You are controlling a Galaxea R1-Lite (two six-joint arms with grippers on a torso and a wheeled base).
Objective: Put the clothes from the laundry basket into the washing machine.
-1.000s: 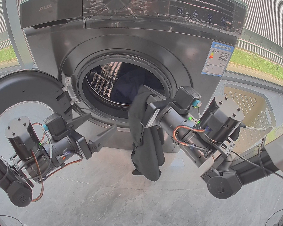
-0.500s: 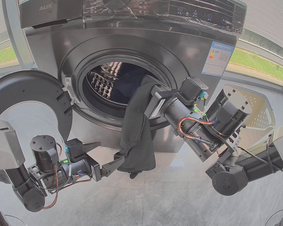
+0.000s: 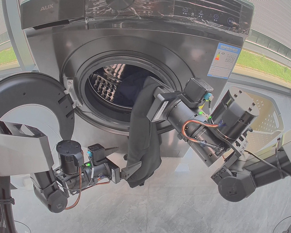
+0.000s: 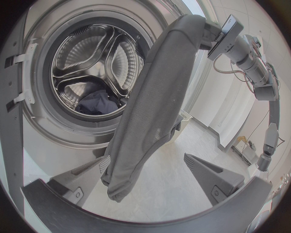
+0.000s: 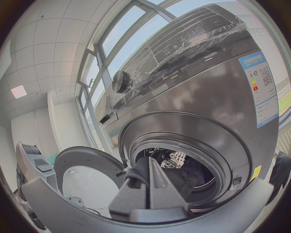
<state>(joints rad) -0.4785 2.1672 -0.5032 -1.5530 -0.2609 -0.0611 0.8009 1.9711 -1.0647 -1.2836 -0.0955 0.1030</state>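
A dark grey garment (image 3: 143, 138) hangs from my right gripper (image 3: 152, 84), which is shut on its upper end at the right rim of the washing machine's round opening (image 3: 87, 94). In the right wrist view the pressed-together fingers (image 5: 163, 188) pinch the cloth (image 5: 138, 171). My left gripper (image 3: 123, 160) stands open low by the floor. The garment's lower end (image 4: 121, 182) dangles between its fingers (image 4: 212, 179), close to one of them. A dark blue cloth (image 4: 97, 103) lies inside the drum.
The washing machine's door (image 3: 27, 95) is swung open on the left, above my left arm. A cream laundry basket (image 3: 269, 115) stands to the right of the machine, behind my right arm. Grey tiled floor (image 3: 164, 210) stretches in front.
My left arm has dropped low and moved right, bringing its open fingers around the garment's lower end. My right gripper has risen slightly with the garment toward the opening.
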